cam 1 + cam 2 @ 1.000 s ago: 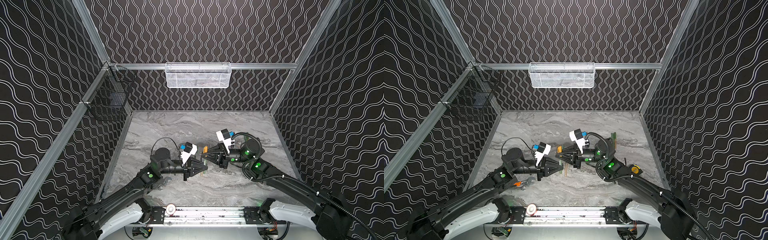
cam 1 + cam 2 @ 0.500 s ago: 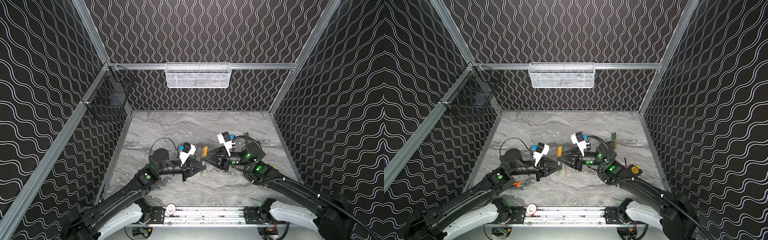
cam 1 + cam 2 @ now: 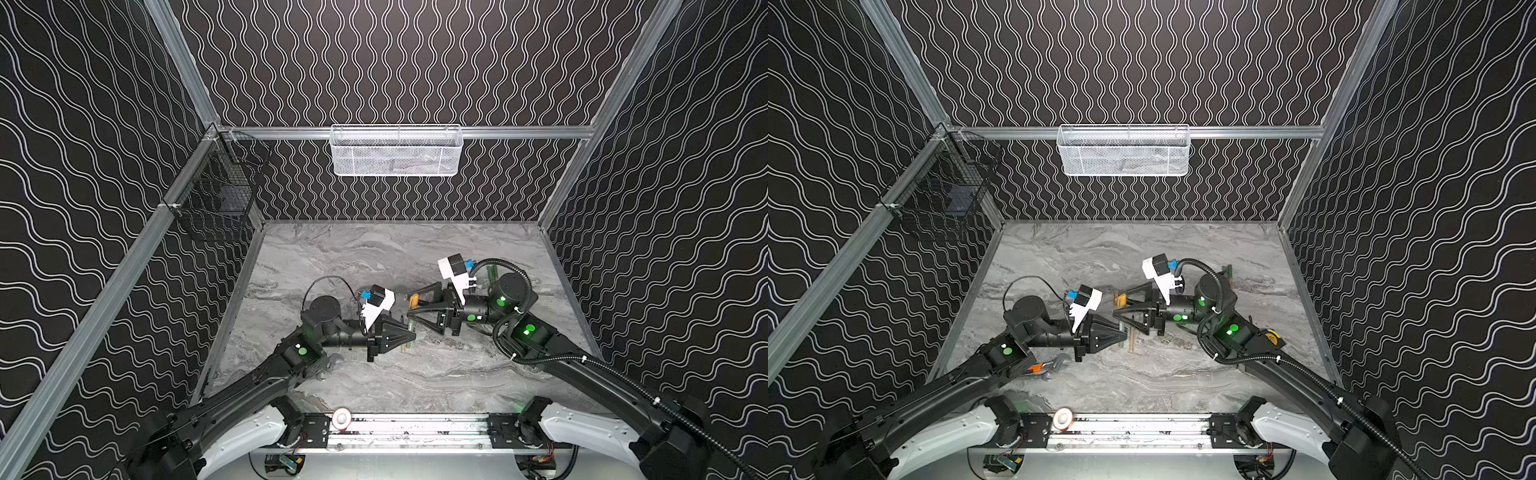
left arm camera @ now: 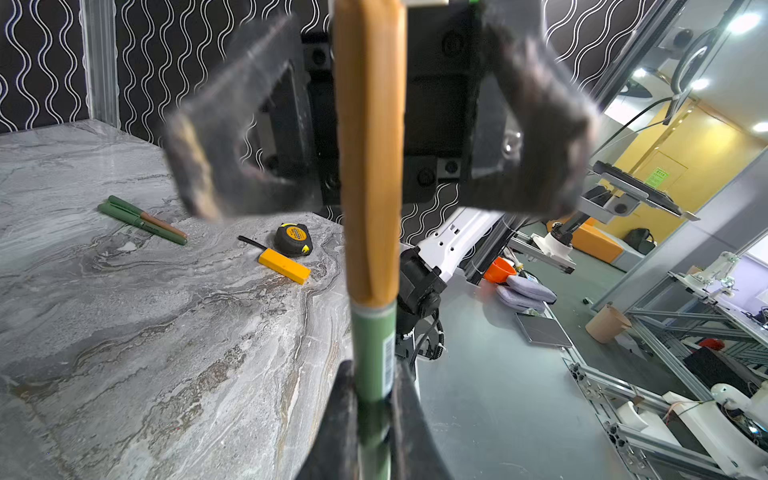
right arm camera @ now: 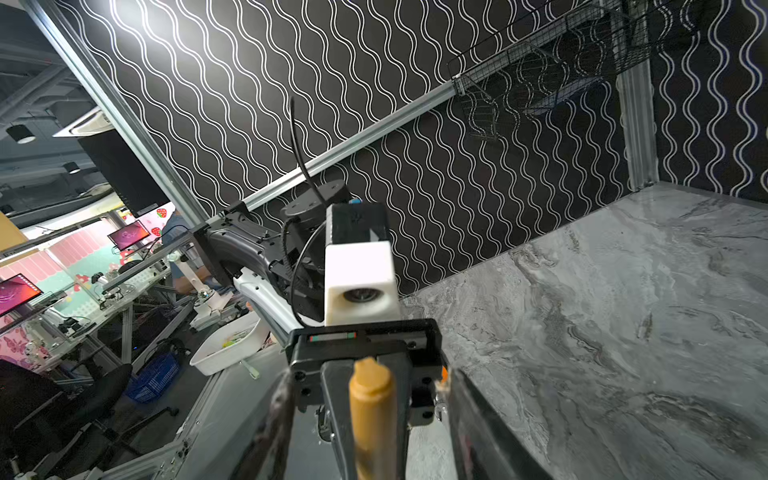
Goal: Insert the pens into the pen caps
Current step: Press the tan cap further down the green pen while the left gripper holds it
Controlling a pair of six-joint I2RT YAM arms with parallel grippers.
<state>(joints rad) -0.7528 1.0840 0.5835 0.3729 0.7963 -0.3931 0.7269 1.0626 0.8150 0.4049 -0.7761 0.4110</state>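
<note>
Black walls [image 3: 395, 62] with white wavy lines close three sides, framed by aluminium rails [image 3: 519, 132]. A white mesh basket [image 3: 397, 151] hangs on the back rail, and a black wire basket [image 3: 216, 195] on the left wall. The tabletop [image 3: 374, 249] is grey marbled stone. Past the open side are ceiling lights [image 4: 744, 23], a yellow wall [image 4: 706, 141] and pink-lit monitors [image 5: 129, 235].

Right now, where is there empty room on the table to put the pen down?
Bare table along the back wall, and a strip before the front rail. Crowded in the middle, where the left tool and right tool meet at the pen.
</note>
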